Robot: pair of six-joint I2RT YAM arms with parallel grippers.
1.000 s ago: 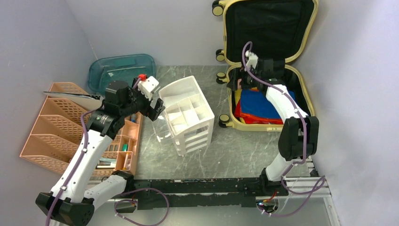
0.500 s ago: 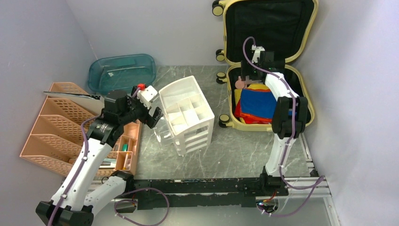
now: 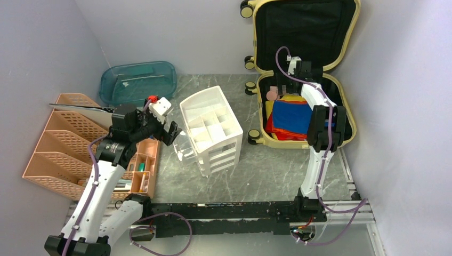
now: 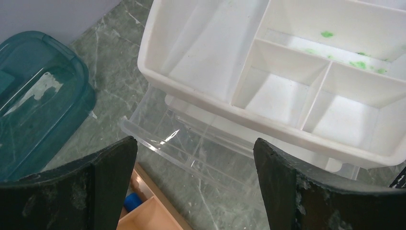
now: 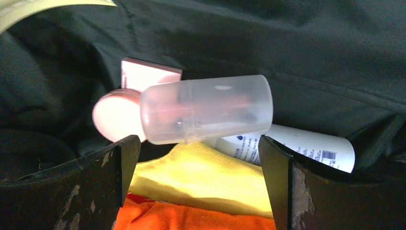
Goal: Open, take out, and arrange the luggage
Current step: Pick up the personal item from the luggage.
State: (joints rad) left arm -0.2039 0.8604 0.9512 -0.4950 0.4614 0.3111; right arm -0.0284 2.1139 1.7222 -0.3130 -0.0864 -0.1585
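Over at about 1 o'clock on the table, the luggage (image 3: 309,32) sat open, lid propped up against the back wall and the lower shell flat, stuffed with folded blue cloth (image 3: 292,117) plus yellow cloth (image 5: 201,177) and orange cloth (image 5: 191,215). The right arm rose from its base at 5 o'clock, elbow bent high above the shell's near edge, forearm heading toward 12 o'clock and wrist tipped down into the far end. The right gripper (image 5: 198,143) had its jaws wide apart with nothing clamped; a clear capped bottle (image 5: 206,110) lay crosswise just past the tips, next to a pink round thing (image 5: 112,115) and a white tube (image 5: 311,146). The left arm leaned up from 7 o'clock, its forearm angled toward 1 o'clock, and the left gripper (image 4: 194,146), jaws also spread and empty, hovered at the 9 o'clock side of the white drawer unit (image 3: 210,128), above a clear drawer (image 4: 191,148) sticking out. The teal tray (image 3: 138,80) sat at 11 o'clock.
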